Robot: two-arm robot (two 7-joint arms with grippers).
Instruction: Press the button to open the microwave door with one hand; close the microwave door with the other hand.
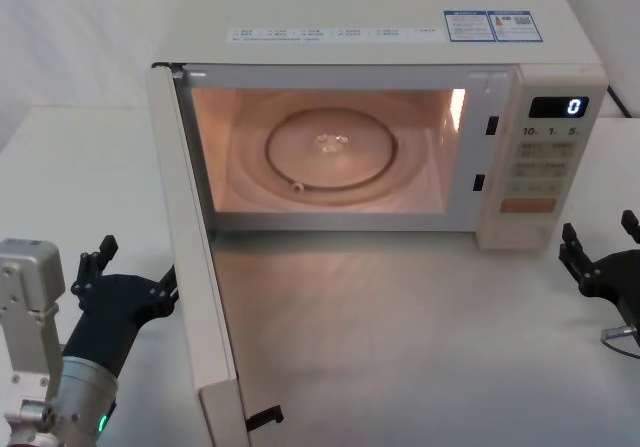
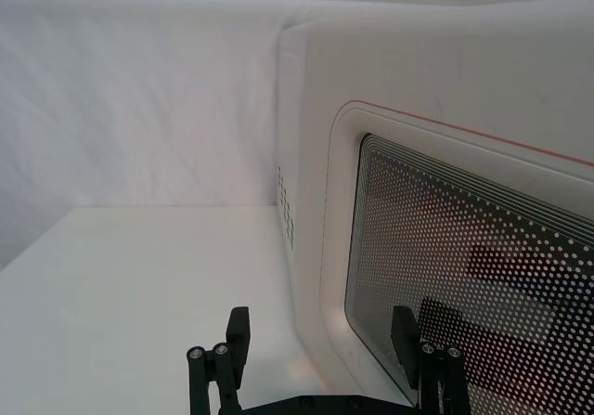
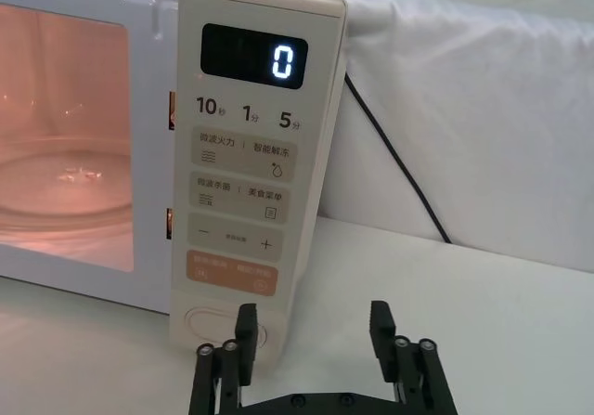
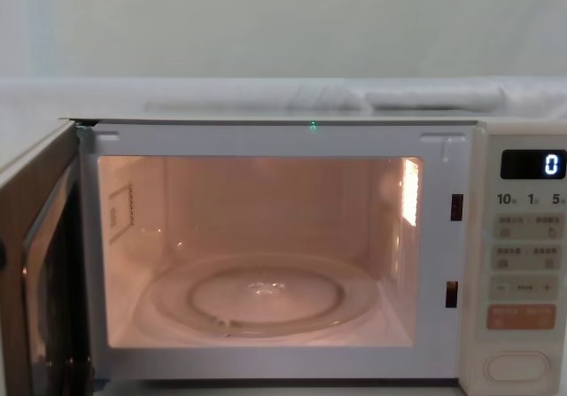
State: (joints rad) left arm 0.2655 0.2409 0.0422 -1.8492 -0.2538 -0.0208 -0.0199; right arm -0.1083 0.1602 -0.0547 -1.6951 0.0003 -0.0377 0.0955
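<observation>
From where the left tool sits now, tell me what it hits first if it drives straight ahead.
Most likely the microwave door. The left tool, open, points along the swung-open door's outer face, one finger already over the mesh window. Depth is unclear, so it might graze the door rather than strike it squarely.

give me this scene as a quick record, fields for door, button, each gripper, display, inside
door: swung wide open, hinged on the robot's left
button: at the bottom of the control panel, untouched
left gripper: open, beside the door's outer face, by the mesh window
right gripper: open, just in front of the panel's lower end, apart from the button
display: reads 0
inside: lit, glass turntable bare
done: door opened; closing not yet done
</observation>
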